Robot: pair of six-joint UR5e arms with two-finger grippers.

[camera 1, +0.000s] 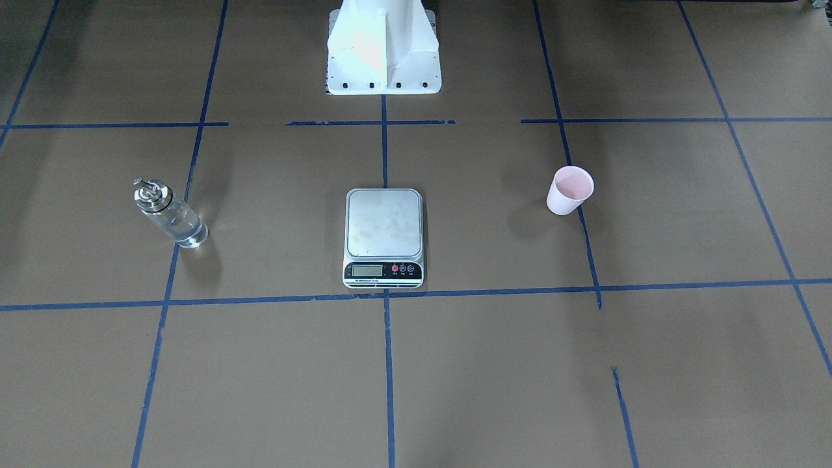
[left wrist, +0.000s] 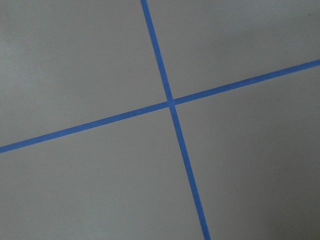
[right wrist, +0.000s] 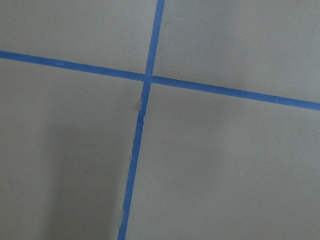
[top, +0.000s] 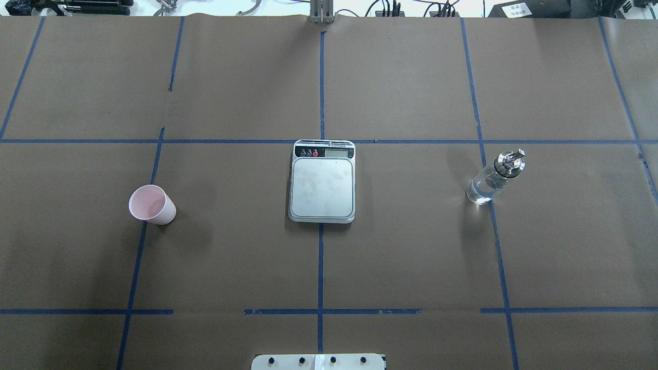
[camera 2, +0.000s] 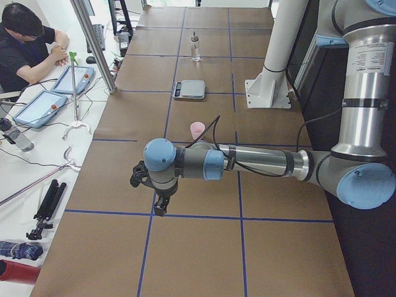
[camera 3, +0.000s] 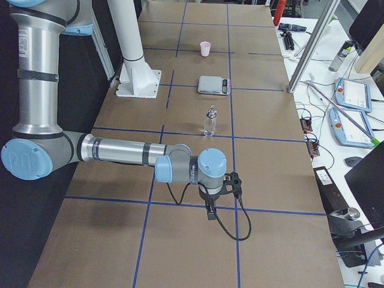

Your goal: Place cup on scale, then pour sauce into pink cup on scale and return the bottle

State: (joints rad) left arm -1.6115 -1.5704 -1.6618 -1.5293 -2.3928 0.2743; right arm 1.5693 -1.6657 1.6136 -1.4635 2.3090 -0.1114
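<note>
From the robot's left end of the table point(camera 2: 124, 185), the left gripper point(camera 2: 161, 208) hung nearest, and I couldn't tell how its jaws stood. Nothing was done yet. The cup point(top: 152, 205) stood mouth up, well left of the unloaded scale point(top: 322, 182). Beyond it the bottle point(top: 494, 178) stood upright, spout aimed away from the scale. The right gripper point(camera 3: 210, 213) was farthest, jaws equally unclear.

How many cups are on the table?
1. The pink cup stands upright on the table on the robot's left, apart from the scale at centre. None appears hidden.
</note>
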